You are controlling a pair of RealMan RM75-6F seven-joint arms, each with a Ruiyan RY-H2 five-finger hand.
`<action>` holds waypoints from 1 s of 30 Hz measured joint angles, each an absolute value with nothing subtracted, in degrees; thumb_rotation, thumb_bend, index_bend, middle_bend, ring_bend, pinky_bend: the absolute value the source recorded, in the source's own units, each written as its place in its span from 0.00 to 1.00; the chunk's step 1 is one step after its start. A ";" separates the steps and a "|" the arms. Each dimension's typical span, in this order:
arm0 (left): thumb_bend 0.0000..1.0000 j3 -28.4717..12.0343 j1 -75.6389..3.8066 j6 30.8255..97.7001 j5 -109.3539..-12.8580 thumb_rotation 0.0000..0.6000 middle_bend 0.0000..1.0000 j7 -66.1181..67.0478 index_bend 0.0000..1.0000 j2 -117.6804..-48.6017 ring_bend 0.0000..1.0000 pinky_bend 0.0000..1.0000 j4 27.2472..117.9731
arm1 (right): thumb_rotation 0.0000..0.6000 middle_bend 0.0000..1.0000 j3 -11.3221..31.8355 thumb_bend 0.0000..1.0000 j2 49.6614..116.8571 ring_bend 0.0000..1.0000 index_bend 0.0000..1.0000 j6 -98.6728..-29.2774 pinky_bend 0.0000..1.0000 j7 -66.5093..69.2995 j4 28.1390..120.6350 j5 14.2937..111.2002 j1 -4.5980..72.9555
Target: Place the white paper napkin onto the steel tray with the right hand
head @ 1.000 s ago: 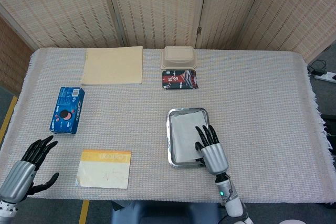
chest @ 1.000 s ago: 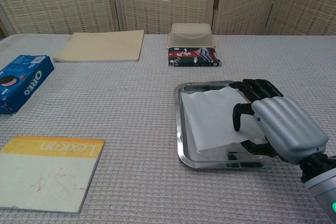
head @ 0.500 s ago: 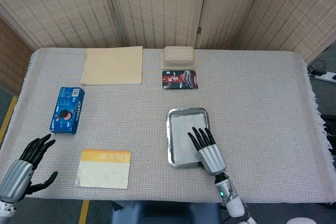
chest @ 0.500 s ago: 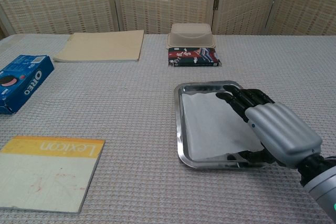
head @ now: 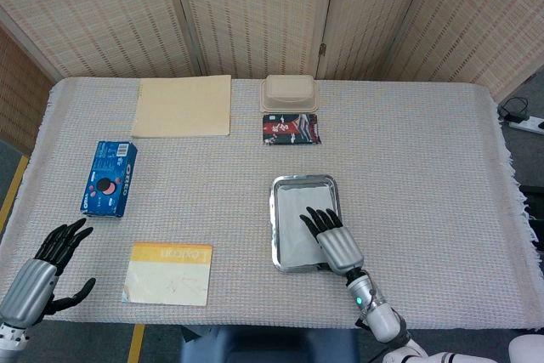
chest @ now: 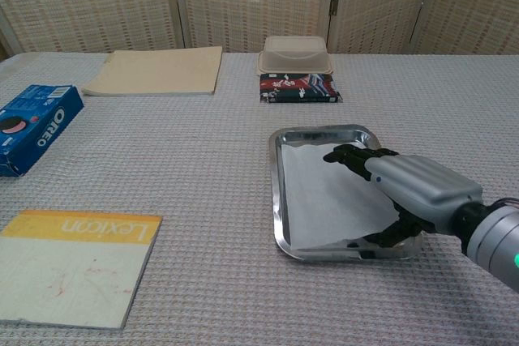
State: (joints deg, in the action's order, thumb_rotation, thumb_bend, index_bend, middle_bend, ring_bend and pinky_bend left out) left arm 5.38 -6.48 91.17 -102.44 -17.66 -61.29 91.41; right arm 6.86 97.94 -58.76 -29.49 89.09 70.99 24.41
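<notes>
- Two things are partly hidden: my right hand [chest: 409,188] covers the near right part of the white paper napkin [chest: 324,196], and its thumb side, down by the near right corner of the steel tray [chest: 276,192], is too shadowed to read clearly.
- My left hand [head: 47,265] shows only in the head view, at the near left table edge, its arm cut off by the frame; its fingers are spread and nothing is in it.
- The napkin lies flat inside the tray, covering most of its floor, with bare steel showing along the far rim.
- My right hand lies stretched low over the napkin's right half, fingers [chest: 350,154] extended and pointing far-left, not closed around anything; I cannot tell whether the fingertips touch the paper.
- The tray sits right of centre on the table [head: 425,176].
</notes>
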 measured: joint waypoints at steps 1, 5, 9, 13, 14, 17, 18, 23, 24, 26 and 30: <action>0.42 5.41 -6.47 91.21 -102.50 1.00 0.00 -17.54 0.00 -61.35 0.00 0.00 91.40 | 1.00 0.00 7.35 0.44 97.13 0.00 0.00 -57.78 0.00 -30.27 90.19 68.95 24.91; 0.42 5.26 -6.36 91.41 -102.32 1.00 0.00 -17.04 0.00 -61.69 0.00 0.00 91.30 | 1.00 0.00 9.40 0.43 94.23 0.00 0.00 -53.79 0.00 -32.72 93.62 59.75 27.45; 0.42 5.24 -6.20 91.82 -102.47 1.00 0.00 -16.73 0.00 -61.87 0.00 0.00 91.37 | 1.00 0.00 10.93 0.40 92.60 0.00 0.00 -50.27 0.00 -32.89 95.03 52.51 30.20; 0.42 5.12 -6.02 92.27 -102.39 1.00 0.00 -16.86 0.00 -61.91 0.00 0.00 91.41 | 1.00 0.00 11.99 0.39 91.06 0.00 0.00 -47.15 0.00 -32.00 96.05 47.00 33.38; 0.42 5.13 -6.04 92.23 -102.40 1.00 0.00 -16.80 0.00 -61.91 0.00 0.00 91.39 | 1.00 0.00 12.17 0.39 90.42 0.00 0.00 -46.39 0.00 -31.47 96.54 45.80 34.35; 0.42 5.16 -6.10 92.04 -102.44 1.00 0.00 -16.61 0.00 -61.94 0.00 0.00 91.32 | 1.00 0.00 12.15 0.39 88.69 0.00 0.00 -45.69 0.00 -30.09 98.01 44.78 35.80; 0.42 5.17 -6.12 92.00 -102.41 1.00 0.00 -16.58 0.00 -61.95 0.00 0.00 91.30 | 1.00 0.00 11.98 0.39 88.24 0.00 0.00 -45.69 0.00 -29.77 98.38 44.79 35.99; 0.42 5.17 -6.10 92.13 -102.51 1.00 0.00 -16.50 0.00 -61.97 0.00 0.00 91.36 | 1.00 0.00 10.60 0.36 86.17 0.00 0.00 -46.42 0.00 -28.87 99.95 45.26 37.11; 0.42 5.18 -6.09 92.13 -102.52 1.00 0.00 -16.47 0.00 -61.97 0.00 0.00 91.37 | 1.00 0.00 10.39 0.35 85.93 0.00 0.00 -46.68 0.00 -28.66 100.23 45.40 37.26; 0.42 5.20 -6.09 92.06 -102.50 1.00 0.00 -16.32 0.00 -61.98 0.00 0.00 91.38 | 1.00 0.00 9.85 0.33 85.40 0.00 0.00 -47.12 0.00 -28.38 100.83 45.73 37.67; 0.42 5.22 -6.14 91.74 -102.33 1.00 0.00 -16.04 0.00 -61.96 0.00 0.00 91.41 | 1.00 0.00 8.79 0.30 84.58 0.00 0.00 -47.35 0.00 -28.87 101.47 45.65 38.89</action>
State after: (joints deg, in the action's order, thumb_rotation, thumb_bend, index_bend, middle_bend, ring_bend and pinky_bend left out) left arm 5.22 -6.14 91.74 -102.33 -16.04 -61.96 91.41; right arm 8.79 84.58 -47.35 -28.87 101.47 45.65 38.89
